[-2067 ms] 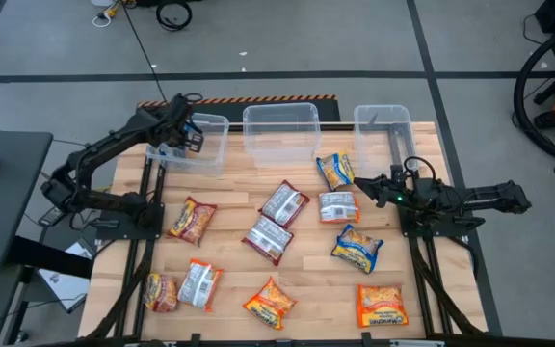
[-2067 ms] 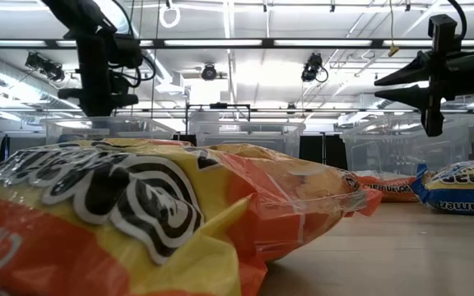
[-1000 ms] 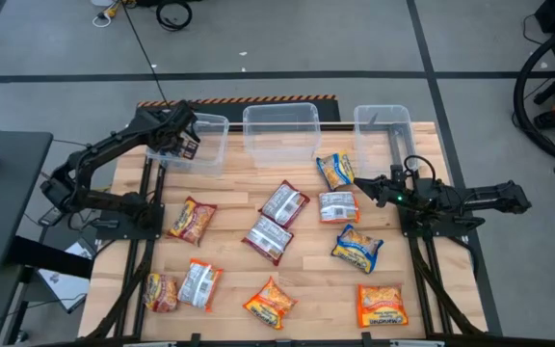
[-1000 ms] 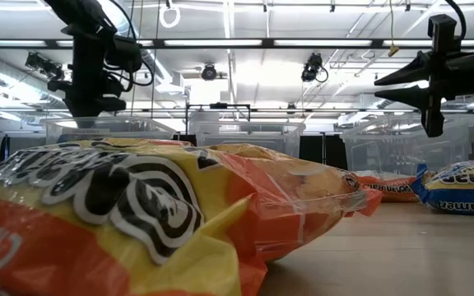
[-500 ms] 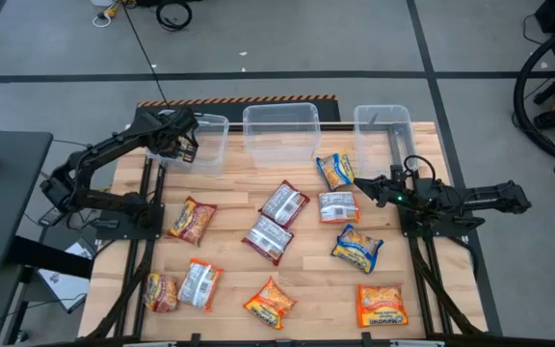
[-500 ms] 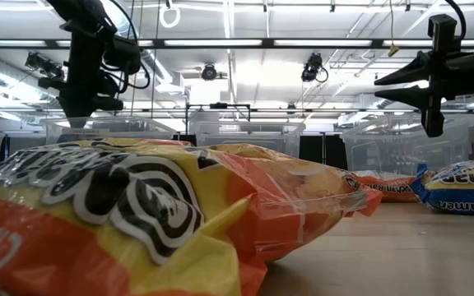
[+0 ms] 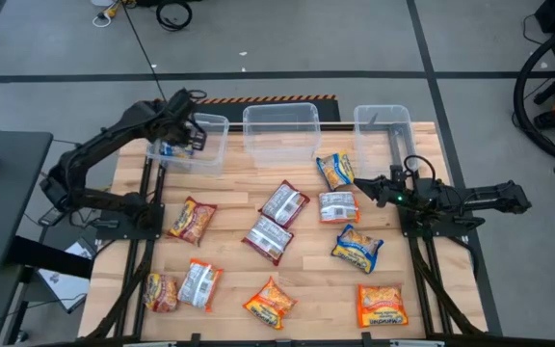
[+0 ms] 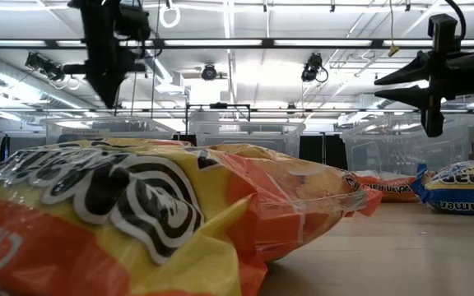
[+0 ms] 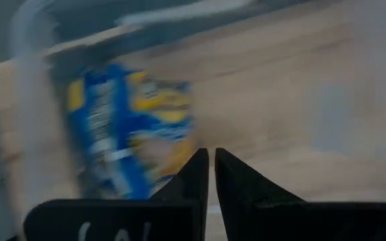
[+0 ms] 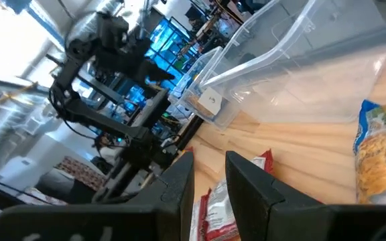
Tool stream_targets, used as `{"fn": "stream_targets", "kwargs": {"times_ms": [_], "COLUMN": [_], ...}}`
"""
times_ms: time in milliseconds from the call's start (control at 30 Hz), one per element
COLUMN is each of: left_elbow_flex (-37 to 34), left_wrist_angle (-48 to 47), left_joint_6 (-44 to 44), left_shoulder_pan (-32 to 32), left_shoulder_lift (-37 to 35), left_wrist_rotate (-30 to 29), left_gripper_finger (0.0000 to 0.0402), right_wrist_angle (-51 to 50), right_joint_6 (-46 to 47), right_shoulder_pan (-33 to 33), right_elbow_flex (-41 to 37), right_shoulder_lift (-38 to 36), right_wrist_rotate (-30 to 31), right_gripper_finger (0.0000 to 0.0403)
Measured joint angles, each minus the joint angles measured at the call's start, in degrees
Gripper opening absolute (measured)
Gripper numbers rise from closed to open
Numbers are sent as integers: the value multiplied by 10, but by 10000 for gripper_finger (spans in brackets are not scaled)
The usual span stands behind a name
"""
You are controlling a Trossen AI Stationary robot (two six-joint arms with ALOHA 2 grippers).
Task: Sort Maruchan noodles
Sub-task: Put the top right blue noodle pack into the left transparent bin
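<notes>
A blue-yellow noodle packet (image 9: 122, 127) was seen in the left tub (image 7: 200, 145), just below the left gripper (image 7: 189, 135) (fingers nearly shut, nothing held). The right gripper (image 7: 362, 185) was kept narrowly open.

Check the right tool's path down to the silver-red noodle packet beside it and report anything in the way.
Nothing visible blocks it. The right tool hovers above the table right next to the silver-red packet, empty, with only open air between them. The nearest neighbour, a blue-yellow packet, lies beside that path, toward the tubs.
</notes>
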Motion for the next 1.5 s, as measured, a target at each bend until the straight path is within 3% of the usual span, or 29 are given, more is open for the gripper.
{"fn": "stream_targets", "kwargs": {"times_ms": [200, 533, 867, 1067, 1267, 1500], "left_elbow_flex": [31, 35, 35, 35, 35, 35], "left_wrist_angle": [88, 184, 188, 185, 185, 187], "left_joint_6": [0, 28, 12, 12, 0, 0], "left_shoulder_pan": [-94, -221, -283, -312, -331, -339], "left_shoulder_lift": [-5, -5, -18, -25, -30, -30], "left_wrist_rotate": [55, 58, 58, 50, 23, 19], "left_gripper_finger": [32, 32, 32, 32, 32, 32], "right_wrist_angle": [-39, -174, -436, -524, -537, -514], "right_joint_6": [-66, -213, -392, -484, -513, -630], "right_shoulder_pan": [0, 43, 87, 75, 14, -53], "right_elbow_flex": [63, 275, 500, 518, 492, 478], "right_shoulder_lift": [69, 350, 616, 703, 763, 816], "right_wrist_rotate": [-17, -39, 49, 66, 57, 34], "right_gripper_finger": [91, 91, 91, 98, 127, 142]}}
